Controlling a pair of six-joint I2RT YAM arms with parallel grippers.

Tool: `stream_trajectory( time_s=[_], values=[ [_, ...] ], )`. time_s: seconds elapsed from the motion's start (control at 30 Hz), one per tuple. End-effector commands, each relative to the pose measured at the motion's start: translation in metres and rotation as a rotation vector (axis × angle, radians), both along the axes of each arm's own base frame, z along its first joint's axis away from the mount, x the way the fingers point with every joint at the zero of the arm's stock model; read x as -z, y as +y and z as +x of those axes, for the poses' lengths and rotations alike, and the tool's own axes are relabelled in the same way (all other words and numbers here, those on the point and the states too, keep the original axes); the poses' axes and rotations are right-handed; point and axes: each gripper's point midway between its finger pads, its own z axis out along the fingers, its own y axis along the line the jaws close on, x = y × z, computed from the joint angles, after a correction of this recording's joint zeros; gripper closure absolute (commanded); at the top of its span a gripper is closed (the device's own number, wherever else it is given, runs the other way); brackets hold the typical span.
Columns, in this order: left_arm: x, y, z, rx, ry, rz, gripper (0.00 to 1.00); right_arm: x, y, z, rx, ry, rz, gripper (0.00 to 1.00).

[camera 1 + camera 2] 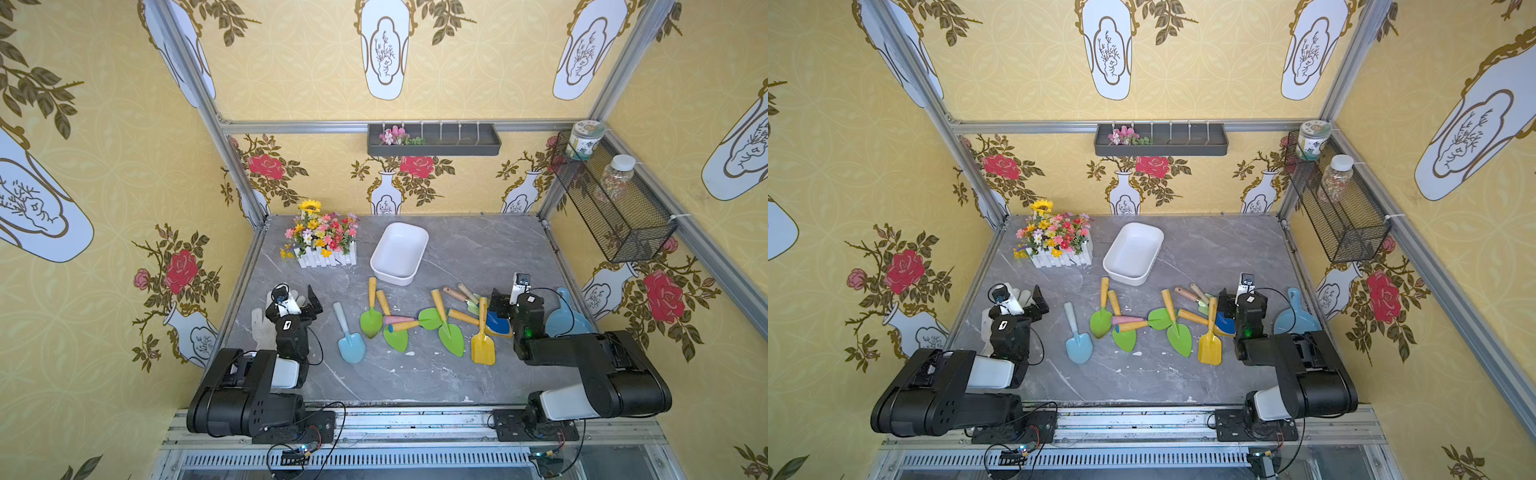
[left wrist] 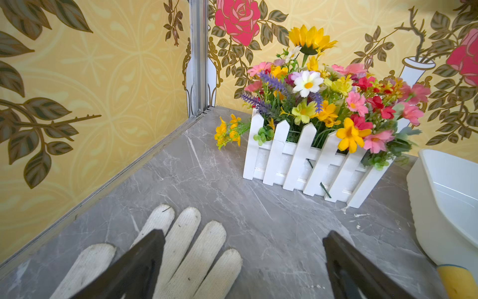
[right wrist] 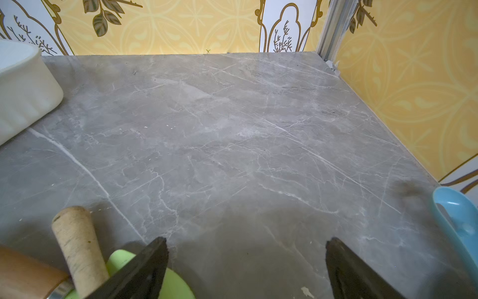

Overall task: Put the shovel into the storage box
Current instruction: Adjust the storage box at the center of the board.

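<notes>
Blue shovel (image 1: 348,332) lies mid-counter, just to the right of my left gripper (image 2: 244,246), handle toward the back edge, blade toward the front. Storage box (image 1: 394,277) sits empty beyond it, nearer the back edge. Left gripper and right gripper (image 3: 247,248) both gape wide, holding nothing. I judge the left arm nearer.

You're looking at a glossy white storage box (image 1: 399,253) on a grey table (image 1: 478,249) veined with pale marble lines. The pale blue shovel (image 1: 351,347) and yellow shovel (image 1: 483,351) are plain; the green shovel (image 1: 371,322) has an orange-yellow handle. Yellow wallpaper (image 1: 291,75) carries red roses and white vases. The white picket planter (image 1: 328,258) holds pink, yellow and red flowers.
</notes>
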Motion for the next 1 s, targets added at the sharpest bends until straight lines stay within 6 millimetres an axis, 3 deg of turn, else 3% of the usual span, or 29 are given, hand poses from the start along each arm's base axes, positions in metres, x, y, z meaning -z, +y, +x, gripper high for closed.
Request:
stream_trajectory(
  time_s=[0.0, 0.73, 0.83, 0.97],
  values=[
    [-0.007, 0.000, 0.001, 0.000, -0.029, 0.005, 0.00, -0.006, 0.002, 0.002, -0.013, -0.028, 0.005, 0.03],
    [-0.007, 0.006, 0.001, -0.019, -0.026, -0.013, 0.00, -0.007, 0.002, 0.002, -0.013, -0.030, 0.006, 0.03],
    [-0.014, 0.012, 0.000, -0.062, -0.041, -0.025, 0.00, -0.017, -0.005, 0.001, 0.036, -0.035, -0.012, 0.03],
    [-0.028, 0.017, 0.005, -0.134, -0.016, 0.008, 0.00, -0.044, -0.004, 0.004, 0.036, 0.002, -0.001, 0.03]
  ],
)
